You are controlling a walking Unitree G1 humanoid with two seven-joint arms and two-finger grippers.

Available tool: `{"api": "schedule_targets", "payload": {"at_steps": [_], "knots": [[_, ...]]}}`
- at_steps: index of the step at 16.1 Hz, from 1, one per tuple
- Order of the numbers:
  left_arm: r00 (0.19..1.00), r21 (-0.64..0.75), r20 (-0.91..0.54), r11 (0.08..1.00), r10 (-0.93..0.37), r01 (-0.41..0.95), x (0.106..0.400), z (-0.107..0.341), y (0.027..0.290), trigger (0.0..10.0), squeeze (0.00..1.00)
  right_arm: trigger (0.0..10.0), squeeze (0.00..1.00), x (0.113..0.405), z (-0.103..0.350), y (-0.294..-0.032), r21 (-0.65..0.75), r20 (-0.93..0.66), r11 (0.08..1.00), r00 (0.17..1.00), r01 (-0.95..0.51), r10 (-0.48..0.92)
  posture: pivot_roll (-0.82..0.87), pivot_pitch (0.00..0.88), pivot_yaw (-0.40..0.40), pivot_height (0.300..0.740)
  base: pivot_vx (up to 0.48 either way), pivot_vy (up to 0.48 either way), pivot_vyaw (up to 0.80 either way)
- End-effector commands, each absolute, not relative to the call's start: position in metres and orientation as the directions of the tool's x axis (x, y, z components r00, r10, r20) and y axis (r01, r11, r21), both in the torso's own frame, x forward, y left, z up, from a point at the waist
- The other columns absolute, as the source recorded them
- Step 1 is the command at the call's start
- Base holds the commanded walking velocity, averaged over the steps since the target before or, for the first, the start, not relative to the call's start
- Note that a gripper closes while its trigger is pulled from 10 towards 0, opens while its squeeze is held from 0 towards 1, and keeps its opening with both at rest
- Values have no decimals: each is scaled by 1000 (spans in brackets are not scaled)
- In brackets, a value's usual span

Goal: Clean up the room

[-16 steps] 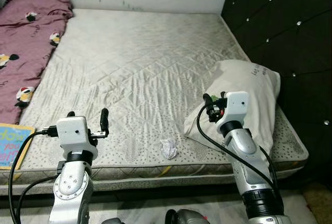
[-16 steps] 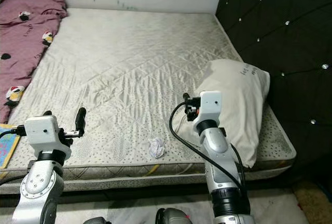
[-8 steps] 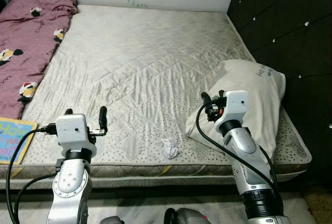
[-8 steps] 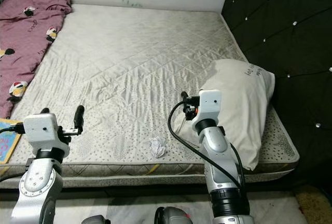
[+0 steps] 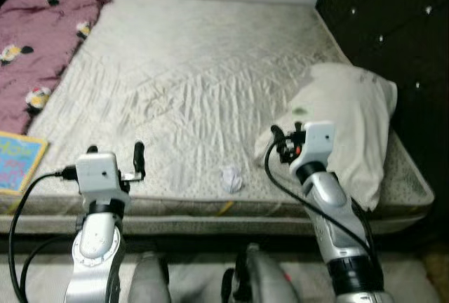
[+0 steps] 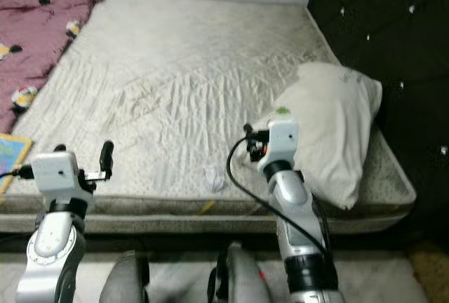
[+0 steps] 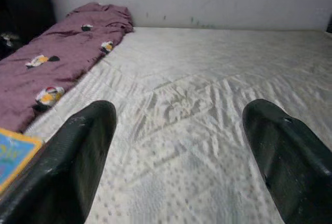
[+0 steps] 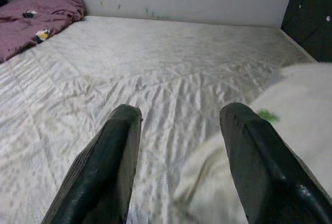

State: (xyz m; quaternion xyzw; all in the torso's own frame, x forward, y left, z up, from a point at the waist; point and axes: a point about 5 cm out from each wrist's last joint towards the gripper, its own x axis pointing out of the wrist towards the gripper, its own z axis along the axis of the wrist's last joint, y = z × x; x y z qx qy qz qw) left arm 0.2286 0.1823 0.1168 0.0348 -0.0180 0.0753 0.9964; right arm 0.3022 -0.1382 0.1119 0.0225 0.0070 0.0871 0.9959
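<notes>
A small crumpled white paper [image 5: 231, 178] lies on the bare grey mattress [image 5: 203, 57] near its front edge. My left gripper [image 5: 116, 156] hovers open and empty over that edge, left of the paper. My right gripper [image 5: 286, 135] is also open and empty, just right of the paper and level with the near corner of the white pillow [image 5: 354, 124]. In the left wrist view, the fingers [image 7: 78, 151] frame the mattress and the purple blanket [image 7: 62, 47]. Mattress and the pillow edge [image 8: 290, 110] lie beyond the fingers [image 8: 111, 156] in the right wrist view.
A purple patterned blanket [image 5: 42, 29] lies along the mattress's left side. A blue book [image 5: 17, 163] rests at the front left corner. The black tufted headboard [image 5: 393, 22] stands to the right. My own lower body [image 5: 259, 282] appears beneath the bed's front edge.
The whole picture has shifted and blurred, so the camera moved: the bed's front edge sits higher and my lower body has come into view. Both arms keep their pose, grippers still open.
</notes>
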Motion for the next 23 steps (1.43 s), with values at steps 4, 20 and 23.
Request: {"api": "schedule_targets", "payload": {"at_steps": [4, 20, 23], "knots": [[987, 61, 43, 986, 156, -158, 230, 117, 183, 10000, 0, 10000, 0, 303, 113, -140, 43, -12, 984, 984, -175, 175, 8, 95, -87, 591, 0, 0, 0], [992, 8, 41, 993, 116, -117, 229, 118, 183, 10000, 0, 10000, 0, 308, 116, -135, 7, -12, 977, 977, -213, 213, 7, 115, -98, 591, 187, 0, 178], [993, 7, 36, 993, 114, -114, 228, 117, 183, 10000, 0, 10000, 0, 309, 115, -134, 6, -20, 977, 976, -215, 215, 8, 109, -98, 591, 319, 0, 135]]}}
